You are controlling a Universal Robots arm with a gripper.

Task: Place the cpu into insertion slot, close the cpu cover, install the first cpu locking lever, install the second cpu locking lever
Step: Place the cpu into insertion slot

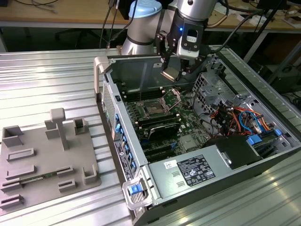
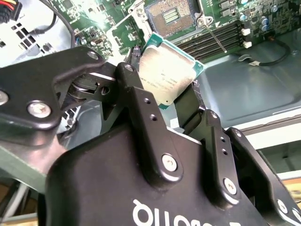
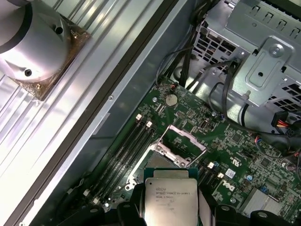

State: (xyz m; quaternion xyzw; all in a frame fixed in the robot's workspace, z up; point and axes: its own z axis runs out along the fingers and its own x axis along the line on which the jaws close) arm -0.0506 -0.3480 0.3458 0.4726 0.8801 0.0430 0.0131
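My gripper (image 1: 173,71) hangs above the open computer case, shut on the cpu (image 1: 170,74), a small square chip with a silver top. In both wrist views the cpu (image 2: 167,77) (image 3: 170,200) sits clamped by its edges between the two black fingers (image 2: 136,96). The insertion slot (image 1: 154,108) (image 2: 171,14) lies open on the green board below and a little toward the exterior view's left of the chip. The cpu cover (image 1: 175,96) (image 3: 181,143) stands raised at the slot's right edge. A thin silver locking lever (image 2: 214,35) sticks up beside the slot.
Black memory slots (image 1: 157,125) run beside the socket. A metal drive cage (image 1: 211,84) and coloured cables (image 1: 240,117) fill the case's right side, with a power supply (image 1: 193,172) in front. A grey fixture plate (image 1: 47,160) lies on the ribbed table at the left.
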